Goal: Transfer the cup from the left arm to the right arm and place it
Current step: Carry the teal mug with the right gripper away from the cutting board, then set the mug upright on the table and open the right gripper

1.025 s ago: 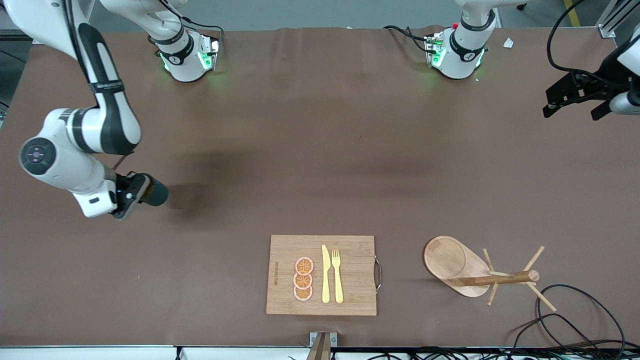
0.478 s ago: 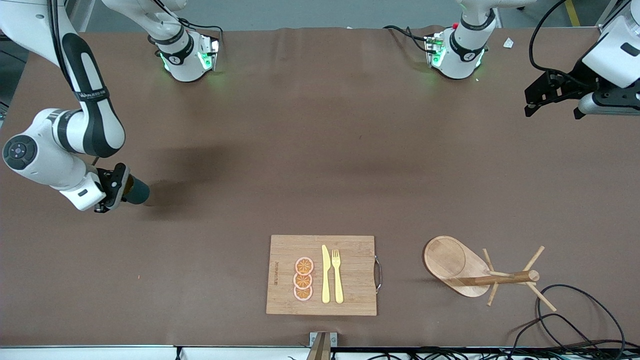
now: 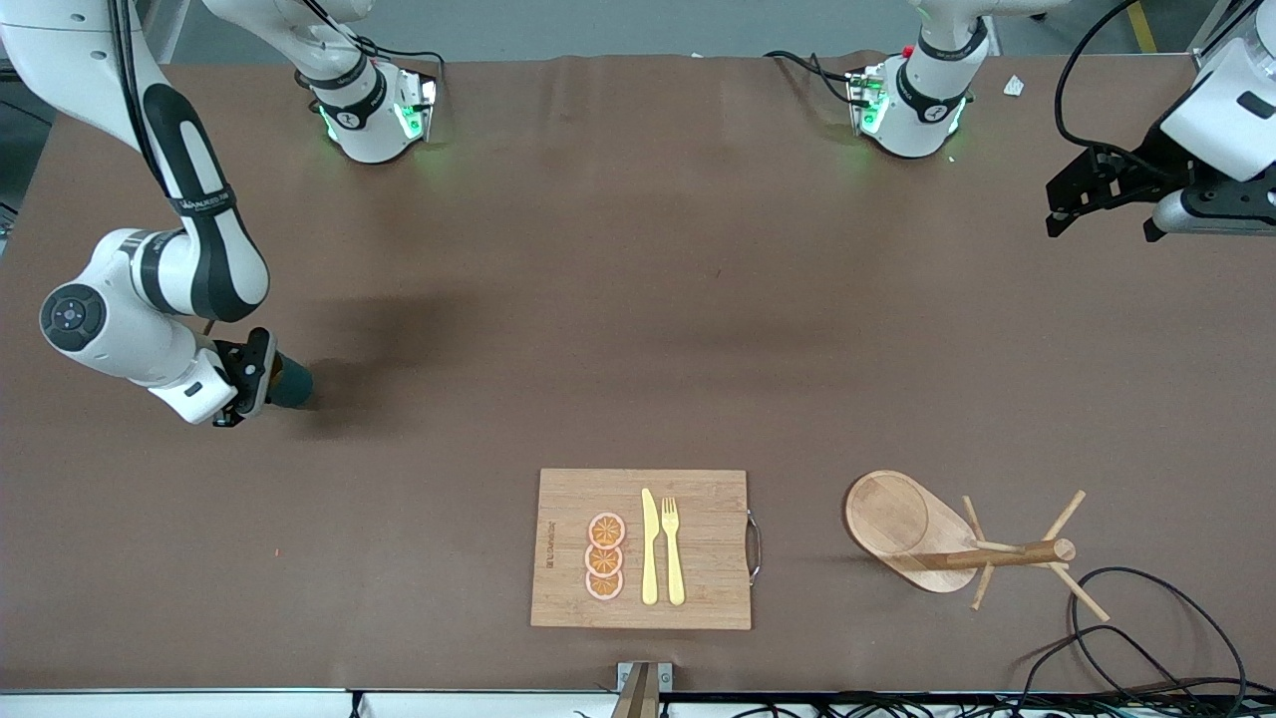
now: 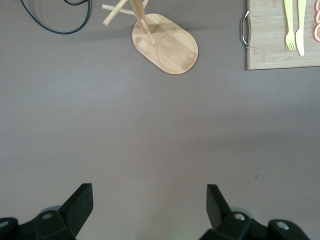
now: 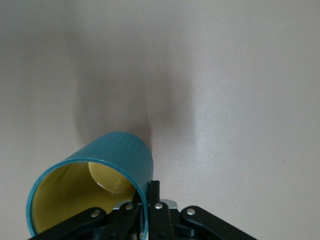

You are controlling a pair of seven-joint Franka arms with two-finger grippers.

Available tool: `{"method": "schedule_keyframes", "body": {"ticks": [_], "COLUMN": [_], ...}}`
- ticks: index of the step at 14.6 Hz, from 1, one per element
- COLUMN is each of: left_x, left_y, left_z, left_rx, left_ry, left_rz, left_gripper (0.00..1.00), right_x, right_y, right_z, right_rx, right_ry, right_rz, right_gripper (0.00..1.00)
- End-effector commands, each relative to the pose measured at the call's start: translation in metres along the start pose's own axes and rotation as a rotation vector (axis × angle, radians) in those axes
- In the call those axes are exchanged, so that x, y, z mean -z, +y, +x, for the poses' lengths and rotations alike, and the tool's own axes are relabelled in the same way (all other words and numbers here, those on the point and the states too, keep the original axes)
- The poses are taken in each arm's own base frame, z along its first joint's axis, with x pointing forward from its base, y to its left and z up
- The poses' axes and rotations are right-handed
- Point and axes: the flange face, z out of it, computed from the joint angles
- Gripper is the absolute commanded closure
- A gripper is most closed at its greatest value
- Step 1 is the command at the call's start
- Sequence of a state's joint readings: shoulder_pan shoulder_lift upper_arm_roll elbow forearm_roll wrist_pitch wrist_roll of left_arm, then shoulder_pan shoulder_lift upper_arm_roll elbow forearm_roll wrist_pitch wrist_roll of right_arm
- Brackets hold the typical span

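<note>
The teal cup with a yellow inside is upright, at or just above the table, toward the right arm's end. My right gripper is shut on the cup's rim, one finger inside the wall and one outside. No handle shows on the cup. My left gripper hangs open over the left arm's end of the table. In the left wrist view the left gripper has nothing but bare table between its fingers.
A wooden cutting board with orange slices, a yellow knife and a fork lies near the front edge. A wooden mug tree stands beside it toward the left arm's end, with black cables close by.
My right arm swung the cup toward the right arm's end of the table, then came back a little. My left gripper shifted slightly inward early on and has held still since.
</note>
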State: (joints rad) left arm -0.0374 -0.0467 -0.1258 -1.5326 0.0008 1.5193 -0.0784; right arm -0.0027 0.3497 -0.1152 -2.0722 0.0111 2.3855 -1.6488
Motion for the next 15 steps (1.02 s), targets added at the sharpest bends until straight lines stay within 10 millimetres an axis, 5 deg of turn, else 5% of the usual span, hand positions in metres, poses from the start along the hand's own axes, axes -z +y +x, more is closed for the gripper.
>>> {"method": "schedule_keyframes", "body": {"ticks": [1, 3, 4, 5, 8, 10, 15], "left_x": [0.001, 0.003, 0.005, 0.008, 0.011, 0.010, 0.011], "left_y": [0.004, 0.004, 0.004, 0.004, 0.003, 0.002, 0.000], "left_z": [0.000, -0.001, -0.003, -0.005, -0.005, -0.005, -0.005], "left_rx": [-0.003, -0.004, -0.004, -0.005, -0.004, -0.002, 0.000], "left_ry": [0.014, 0.018, 0.021, 0.024, 0.029, 0.027, 0.029], "left_rz": [0.015, 0.011, 0.011, 0.011, 0.011, 0.011, 0.012], "left_gripper": [0.00, 0.00, 0.00, 0.00, 0.00, 0.00, 0.00], "right_x": [0.000, -0.001, -0.002, -0.001, 0.008, 0.031, 0.151], "right_y": [-0.005, -0.004, -0.005, -0.005, -0.002, 0.002, 0.001], "right_z": [0.001, 0.001, -0.001, 0.000, 0.002, 0.006, 0.004], "right_rx": [0.026, 0.026, 0.020, 0.016, -0.015, -0.129, -0.495], "right_ry": [-0.010, -0.010, -0.009, -0.006, -0.003, -0.002, -0.014], "right_rz": [-0.003, -0.002, 0.000, 0.001, 0.013, 0.059, 0.122], "right_gripper": [0.98, 0.76, 0.11, 0.00, 0.00, 0.00, 0.00]}}
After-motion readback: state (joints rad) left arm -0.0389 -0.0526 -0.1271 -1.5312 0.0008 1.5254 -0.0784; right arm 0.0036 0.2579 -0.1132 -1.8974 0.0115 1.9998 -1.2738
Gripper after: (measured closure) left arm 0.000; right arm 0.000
